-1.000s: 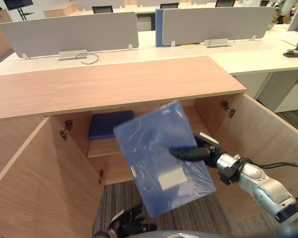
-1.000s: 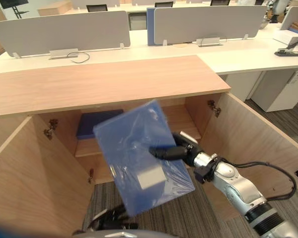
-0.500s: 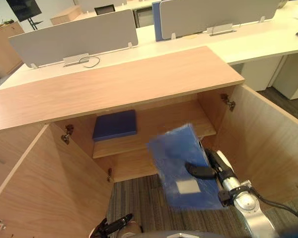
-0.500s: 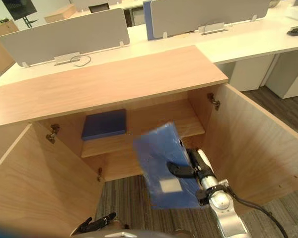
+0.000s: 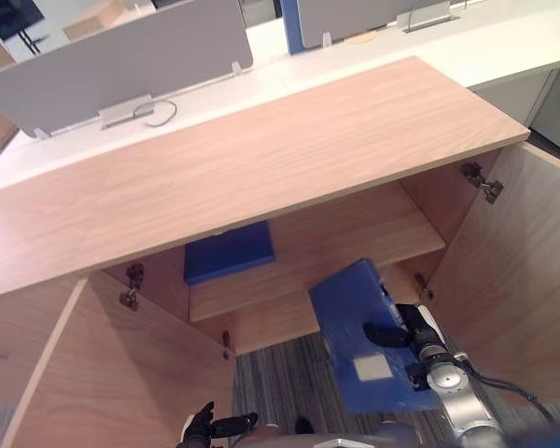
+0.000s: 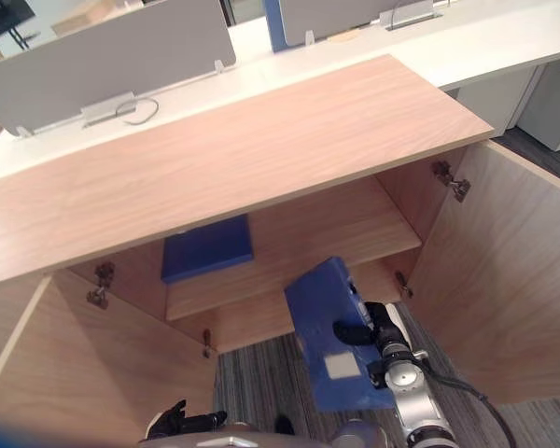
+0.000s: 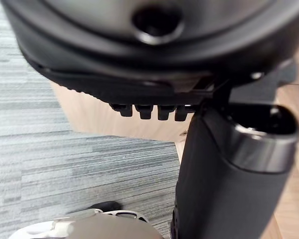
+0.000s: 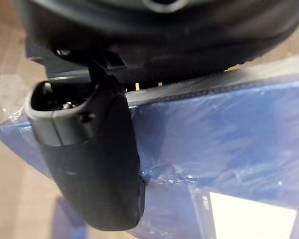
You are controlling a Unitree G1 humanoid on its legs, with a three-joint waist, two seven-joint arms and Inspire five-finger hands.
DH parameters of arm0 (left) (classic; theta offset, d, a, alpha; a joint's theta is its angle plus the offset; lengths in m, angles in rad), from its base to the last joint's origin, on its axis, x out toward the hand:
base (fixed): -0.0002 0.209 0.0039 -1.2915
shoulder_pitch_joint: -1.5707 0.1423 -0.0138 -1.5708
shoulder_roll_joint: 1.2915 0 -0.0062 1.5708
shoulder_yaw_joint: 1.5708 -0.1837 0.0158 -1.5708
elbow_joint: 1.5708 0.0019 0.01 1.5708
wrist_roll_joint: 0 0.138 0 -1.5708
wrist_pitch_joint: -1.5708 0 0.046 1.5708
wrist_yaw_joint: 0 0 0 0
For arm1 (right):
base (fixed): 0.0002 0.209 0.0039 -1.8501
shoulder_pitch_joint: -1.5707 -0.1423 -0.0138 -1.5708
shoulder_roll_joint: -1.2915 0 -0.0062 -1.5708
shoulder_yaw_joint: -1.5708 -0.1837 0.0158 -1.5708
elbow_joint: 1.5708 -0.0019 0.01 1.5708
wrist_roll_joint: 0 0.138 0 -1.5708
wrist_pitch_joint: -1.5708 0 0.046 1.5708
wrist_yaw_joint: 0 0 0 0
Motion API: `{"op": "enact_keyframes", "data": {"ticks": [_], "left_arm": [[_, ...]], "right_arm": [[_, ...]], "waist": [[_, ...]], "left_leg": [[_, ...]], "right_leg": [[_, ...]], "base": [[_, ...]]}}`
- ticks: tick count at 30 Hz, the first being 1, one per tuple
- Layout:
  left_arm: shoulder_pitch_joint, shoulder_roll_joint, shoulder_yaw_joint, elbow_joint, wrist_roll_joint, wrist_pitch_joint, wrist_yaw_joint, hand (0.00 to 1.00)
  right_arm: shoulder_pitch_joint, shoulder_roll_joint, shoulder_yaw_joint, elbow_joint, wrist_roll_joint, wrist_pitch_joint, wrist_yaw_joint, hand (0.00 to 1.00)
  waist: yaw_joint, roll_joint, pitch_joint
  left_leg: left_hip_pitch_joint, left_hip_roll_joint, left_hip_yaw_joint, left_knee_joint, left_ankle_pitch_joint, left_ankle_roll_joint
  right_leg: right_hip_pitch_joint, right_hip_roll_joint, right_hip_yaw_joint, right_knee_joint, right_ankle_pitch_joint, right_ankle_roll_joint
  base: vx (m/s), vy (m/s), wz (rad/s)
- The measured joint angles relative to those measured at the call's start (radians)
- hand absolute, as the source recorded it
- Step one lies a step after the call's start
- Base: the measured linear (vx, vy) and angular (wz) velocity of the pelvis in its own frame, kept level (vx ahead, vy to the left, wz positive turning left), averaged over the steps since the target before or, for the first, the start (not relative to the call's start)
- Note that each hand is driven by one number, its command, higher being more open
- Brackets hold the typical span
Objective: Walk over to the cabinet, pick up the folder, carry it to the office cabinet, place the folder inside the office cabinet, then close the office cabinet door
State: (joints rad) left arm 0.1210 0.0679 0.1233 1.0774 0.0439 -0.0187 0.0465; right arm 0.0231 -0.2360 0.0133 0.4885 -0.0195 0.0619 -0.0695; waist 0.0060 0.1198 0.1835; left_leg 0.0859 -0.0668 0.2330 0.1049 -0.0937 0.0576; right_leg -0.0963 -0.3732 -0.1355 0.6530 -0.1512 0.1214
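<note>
Right hand (image 5: 393, 333) clamped on blue folder (image 5: 353, 313), thumb across its face. Folder tilted just before the open cabinet (image 5: 261, 159), below the shelf (image 5: 355, 233), likely angled to slide in edgewise. Left hand (image 5: 213, 427) low, state unclear
</note>
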Motion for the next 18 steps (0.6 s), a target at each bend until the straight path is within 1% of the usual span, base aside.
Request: {"op": "enact_keyframes", "data": {"ticks": [1,2,3,4,5,6,7,8,9,10,11,12,13,14,15,16,17,18], "left_arm": [[0.007,0.001,-0.003,-0.001,0.002,0.004,0.001,1.0],[0.009,0.0,-0.002,-0.003,0.001,0.005,0.002,1.0],[0.008,0.002,0.0,-0.01,0.001,0.005,0.004,1.0],[0.006,0.002,0.0,-0.03,0.001,0.004,0.011,1.0],[0.005,0.003,0.001,-0.033,0.0,0.003,0.012,1.0],[0.006,0.007,0.007,-0.033,-0.005,-0.003,0.012,1.0],[0.005,0.015,0.022,-0.037,-0.004,-0.006,0.012,1.0],[0.001,0.005,0.03,-0.037,-0.005,-0.006,0.014,1.0],[0.0,-0.013,0.052,-0.048,-0.005,-0.007,0.017,1.0],[0.0,-0.019,0.059,-0.063,-0.006,-0.01,0.022,1.0],[-0.001,-0.022,0.065,-0.069,-0.009,-0.013,0.025,1.0],[-0.004,-0.032,0.093,-0.078,-0.016,-0.015,0.031,1.0],[-0.008,-0.037,0.102,-0.081,-0.024,-0.014,0.035,1.0],[-0.012,-0.041,0.108,-0.091,-0.04,-0.014,0.04,1.0],[-0.013,-0.04,0.119,-0.108,-0.043,-0.014,0.04,1.0],[-0.015,-0.041,0.122,-0.115,-0.042,-0.015,0.041,1.0],[-0.021,-0.042,0.134,-0.123,-0.043,-0.015,0.042,1.0],[-0.022,-0.045,0.14,-0.139,-0.049,-0.016,0.044,1.0]], "right_arm": [[-0.018,0.023,0.002,0.002,0.118,0.003,-0.019,0.0],[-0.029,0.035,0.002,0.002,0.176,0.002,-0.023,0.0],[-0.054,0.054,0.003,0.002,0.258,0.002,-0.029,0.0],[-0.1,0.074,0.005,0.002,0.401,-0.005,-0.039,0.0],[-0.109,0.079,0.005,0.002,0.444,-0.011,-0.042,0.0],[-0.117,0.089,0.003,0.002,0.528,-0.023,-0.05,0.0],[-0.119,0.097,0.005,-0.004,0.6,-0.046,-0.055,0.0],[-0.127,0.095,0.006,-0.005,0.628,-0.052,-0.056,0.0],[-0.132,0.089,0.007,-0.028,0.685,-0.057,-0.064,0.0],[-0.132,0.089,0.007,-0.063,0.765,-0.074,-0.068,0.0],[-0.132,0.091,0.008,-0.081,0.807,-0.084,-0.068,0.0],[-0.134,0.093,0.007,-0.122,0.862,-0.102,-0.07,0.0],[-0.135,0.093,0.007,-0.138,0.892,-0.113,-0.073,0.0],[-0.143,0.093,0.006,-0.173,0.93,-0.13,-0.088,0.0],[-0.162,0.096,0.007,-0.208,0.935,-0.145,-0.109,0.0],[-0.176,0.096,0.007,-0.226,0.936,-0.152,-0.116,0.0],[-0.214,0.095,0.005,-0.251,0.938,-0.166,-0.13,0.0],[-0.257,0.094,0.001,-0.259,0.947,-0.179,-0.138,0.0]], "waist": [[-0.004,-0.001,0.002],[-0.005,0.0,0.002],[-0.005,0.003,0.01],[-0.008,0.006,0.035],[-0.007,0.008,0.042],[-0.003,-0.004,0.049],[0.005,-0.033,0.051],[0.015,-0.022,0.057],[0.021,-0.009,0.054],[0.021,0.003,0.057],[0.021,0.005,0.062],[0.019,0.004,0.073],[0.019,0.003,0.078],[0.018,-0.002,0.088],[0.018,-0.008,0.093],[0.018,-0.006,0.097],[0.016,-0.014,0.111],[0.017,-0.01,0.115]], "left_leg": [[0.018,-0.004,-0.001,-0.003,-0.011,0.018],[0.021,-0.004,-0.001,0.002,-0.017,0.024],[0.019,0.003,-0.003,0.011,-0.023,0.031],[0.014,0.022,-0.006,0.027,-0.024,0.033],[0.013,0.03,-0.009,0.032,-0.024,0.032],[0.012,0.032,-0.024,0.048,-0.03,0.022],[0.001,0.02,-0.03,0.079,-0.057,-0.019],[-0.006,0.031,-0.029,0.099,-0.071,-0.028],[-0.052,0.052,-0.029,0.158,-0.092,-0.042],[-0.096,0.071,-0.029,0.221,-0.119,-0.05],[-0.116,0.077,-0.028,0.252,-0.133,-0.052],[-0.154,0.089,-0.029,0.325,-0.163,-0.057],[-0.172,0.095,-0.028,0.361,-0.177,-0.058],[-0.202,0.101,-0.028,0.424,-0.203,-0.057],[-0.234,0.103,-0.028,0.474,-0.233,-0.057],[-0.25,0.104,-0.028,0.498,-0.247,-0.057],[-0.287,0.104,-0.028,0.548,-0.267,-0.054],[-0.324,0.104,-0.03,0.591,-0.281,-0.05]], "right_leg": [[-0.029,-0.036,-0.051,0.075,-0.018,-0.059],[-0.039,-0.043,-0.076,0.086,-0.038,-0.07],[-0.058,-0.033,-0.094,0.081,-0.066,-0.061],[-0.082,0.017,-0.092,0.027,-0.086,-0.04],[-0.084,0.04,-0.093,-0.013,-0.086,-0.039],[-0.073,0.068,-0.098,-0.11,-0.054,-0.032],[-0.071,0.066,-0.116,-0.169,-0.007,-0.031],[-0.075,0.067,-0.118,-0.159,-0.013,-0.028],[-0.084,0.079,-0.125,-0.158,-0.015,-0.037],[-0.112,0.084,-0.131,-0.128,-0.029,-0.046],[-0.127,0.083,-0.131,-0.101,-0.04,-0.05],[-0.159,0.074,-0.133,-0.039,-0.059,-0.054],[-0.173,0.067,-0.137,-0.011,-0.069,-0.056],[-0.194,0.051,-0.144,0.043,-0.094,-0.057],[-0.217,0.037,-0.148,0.084,-0.129,-0.059],[-0.229,0.026,-0.155,0.104,-0.143,-0.062],[-0.26,0.011,-0.158,0.143,-0.162,-0.058],[-0.287,-0.004,-0.161,0.178,-0.172,-0.057]], "base": [[0.21,0.12,-0.05],[0.17,0.058,-0.01],[0.15,-0.013,0.05],[0.14,-0.048,0.12],[0.15,-0.102,0.29],[0.11,-0.143,0.37],[0.11,-0.159,0.27],[0.07,-0.157,0.12],[0.04,-0.137,0.0],[0.01,-0.122,0.07],[-0.02,-0.128,0.08],[-0.03,-0.101,0.07],[-0.06,-0.115,0.14],[-0.07,-0.093,0.16],[-0.08,-0.081,0.17],[-0.13,-0.057,0.17],[-0.14,-0.022,0.21],[-0.14,-0.006,0.29]]}}
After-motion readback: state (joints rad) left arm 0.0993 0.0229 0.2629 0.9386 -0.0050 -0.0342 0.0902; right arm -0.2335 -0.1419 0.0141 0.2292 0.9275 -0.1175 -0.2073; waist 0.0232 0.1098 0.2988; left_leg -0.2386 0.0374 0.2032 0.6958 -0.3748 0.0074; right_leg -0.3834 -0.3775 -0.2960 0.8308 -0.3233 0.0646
